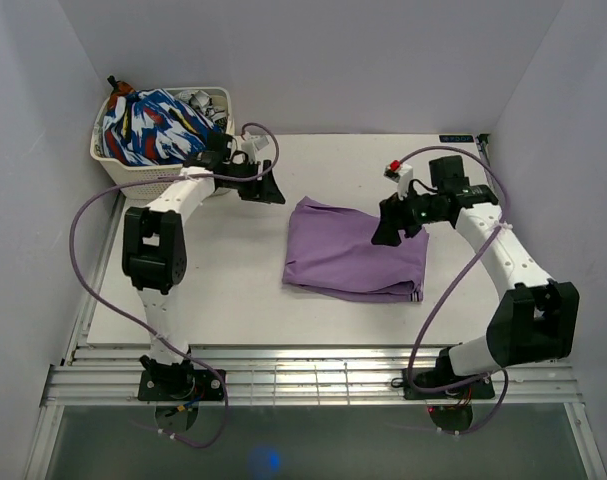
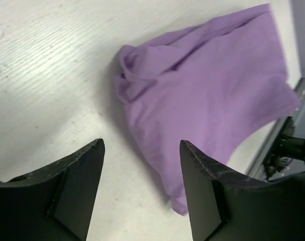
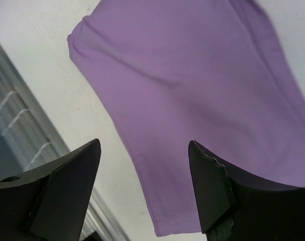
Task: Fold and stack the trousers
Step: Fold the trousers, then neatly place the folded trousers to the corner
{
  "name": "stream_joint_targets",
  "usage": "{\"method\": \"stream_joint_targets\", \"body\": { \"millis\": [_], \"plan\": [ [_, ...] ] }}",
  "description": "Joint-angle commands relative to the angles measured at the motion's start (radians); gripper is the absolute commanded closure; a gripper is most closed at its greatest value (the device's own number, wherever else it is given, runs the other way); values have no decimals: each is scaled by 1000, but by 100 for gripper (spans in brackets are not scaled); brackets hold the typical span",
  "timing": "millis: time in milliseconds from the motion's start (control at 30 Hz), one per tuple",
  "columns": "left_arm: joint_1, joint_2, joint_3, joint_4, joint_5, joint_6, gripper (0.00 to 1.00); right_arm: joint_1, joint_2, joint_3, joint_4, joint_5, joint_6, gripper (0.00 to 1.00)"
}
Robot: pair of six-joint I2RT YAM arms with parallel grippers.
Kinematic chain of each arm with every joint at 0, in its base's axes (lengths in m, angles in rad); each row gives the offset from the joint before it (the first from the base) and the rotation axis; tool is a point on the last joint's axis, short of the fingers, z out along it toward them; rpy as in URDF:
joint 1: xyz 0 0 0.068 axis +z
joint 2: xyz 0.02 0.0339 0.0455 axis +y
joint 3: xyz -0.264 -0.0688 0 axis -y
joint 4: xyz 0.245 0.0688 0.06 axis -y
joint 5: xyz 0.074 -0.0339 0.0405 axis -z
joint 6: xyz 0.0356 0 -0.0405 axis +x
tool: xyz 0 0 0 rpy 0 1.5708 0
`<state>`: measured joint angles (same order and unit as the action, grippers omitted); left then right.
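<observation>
Purple trousers (image 1: pixel 345 252) lie folded into a rough square in the middle of the white table (image 1: pixel 223 290). My left gripper (image 1: pixel 264 188) is open and empty, above the table just off the trousers' far left corner; its view shows the trousers (image 2: pixel 207 95) ahead, with a bunched corner nearest. My right gripper (image 1: pixel 391 229) is open and empty, hovering over the trousers' right part; its view shows the flat cloth (image 3: pixel 202 85) below and its near edge.
A white basket (image 1: pixel 116 160) with patterned blue, white and red clothes (image 1: pixel 153 125) stands at the back left. White walls close in the table on three sides. A metal rail (image 1: pixel 313 385) runs along the near edge.
</observation>
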<state>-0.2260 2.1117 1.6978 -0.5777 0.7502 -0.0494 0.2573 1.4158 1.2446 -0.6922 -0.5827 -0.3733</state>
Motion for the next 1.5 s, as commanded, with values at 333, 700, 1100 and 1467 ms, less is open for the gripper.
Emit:
{"method": "stream_joint_targets", "body": {
  "millis": [333, 700, 1100, 1467],
  "plan": [
    [-133, -329, -650, 444, 466, -354, 37, -303, 265, -311, -203, -462, -70, 32],
    [-113, -68, -583, 348, 308, -328, 38, -437, 506, -209, -224, -74, -69, 36],
    [-89, -494, -400, 110, -18, -121, 20, -316, 187, 110, -142, 243, 36, 31],
    [23, -743, -444, -4, -321, -187, 2, 233, 119, -56, -15, 527, 439, 14]
  ]
}}
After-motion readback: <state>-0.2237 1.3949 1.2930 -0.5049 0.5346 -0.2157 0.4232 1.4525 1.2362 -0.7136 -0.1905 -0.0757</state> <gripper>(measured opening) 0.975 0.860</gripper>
